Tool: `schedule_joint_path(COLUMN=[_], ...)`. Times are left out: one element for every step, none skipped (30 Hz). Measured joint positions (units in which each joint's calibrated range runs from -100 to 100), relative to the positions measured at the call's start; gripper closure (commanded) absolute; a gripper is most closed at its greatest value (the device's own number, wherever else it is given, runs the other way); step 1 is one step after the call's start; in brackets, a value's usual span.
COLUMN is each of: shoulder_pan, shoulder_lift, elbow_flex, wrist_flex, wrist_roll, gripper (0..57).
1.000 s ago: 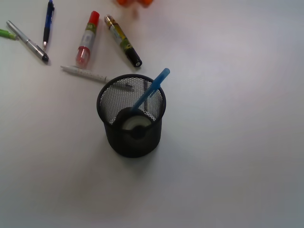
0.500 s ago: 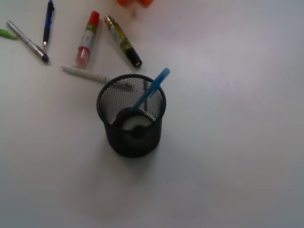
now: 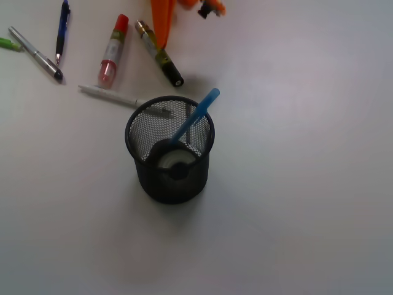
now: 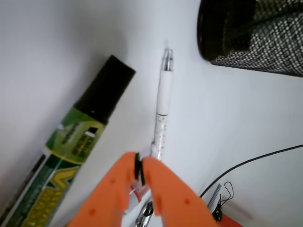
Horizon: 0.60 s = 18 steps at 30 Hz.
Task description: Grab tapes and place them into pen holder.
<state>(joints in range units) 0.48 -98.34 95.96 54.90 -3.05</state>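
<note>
The orange claw has its jaws pressed together on nothing, its upper body cut off by the frame. Ahead of it stands the pen holder, tapes half hidden inside behind mesh. Beside the tips lie a white pen and a green-labelled marker, its lettering blurred beyond reading.

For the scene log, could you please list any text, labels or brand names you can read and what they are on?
None is legible.
Green-labelled marker: yellow lettering, cropped and blurred.
White pen: faint print, too small.
Red-capped marker: label too blurred.
Pen holder: no marking visible.
</note>
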Motion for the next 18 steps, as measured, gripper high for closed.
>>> schedule_joint_path(shoulder_pan=[0.0,0.1,0.1,0.1,0.1,0.1,0.1,0.1,0.1,0.1,0.1,0.1,0.1,0.1,0.1,0.1,0.1,0.1], shoulder_lift=[-0.1,-0.1,-0.1,-0.1,-0.1,-0.1,-0.1,-0.1,-0.1,-0.1,-0.1,-0.1,-0.1,-0.1,-0.1,-0.1,-0.1,-0.1], elbow_flex=[0.1,0.3,0.4,0.5,0.5,0.5,0.5,0.5,0.5,0.5,0.5,0.5,0.5,0.5,0.5,0.5,0.5,0.5], wrist_flex=[-0.1,-0.1,-0.1,-0.1,-0.1,-0.1,-0.3,-0.4,-0.4,-0.4,-0.4,-0.4,-0.4,-0.4,-0.4,-0.4,-0.4,-0.4], wrist_roll=[0.0,0.0,0.0,0.0,0.0,0.0,0.0,0.0,0.0,0.0,0.0,0.0,0.0,0.0,0.0,0.0,0.0,0.0], gripper=[57.2,57.2,57.2,57.2,57.2,57.2,57.2,57.2,57.2,57.2,57.2,57.2,57.2,57.2,57.2,57.2,57.2,57.2])
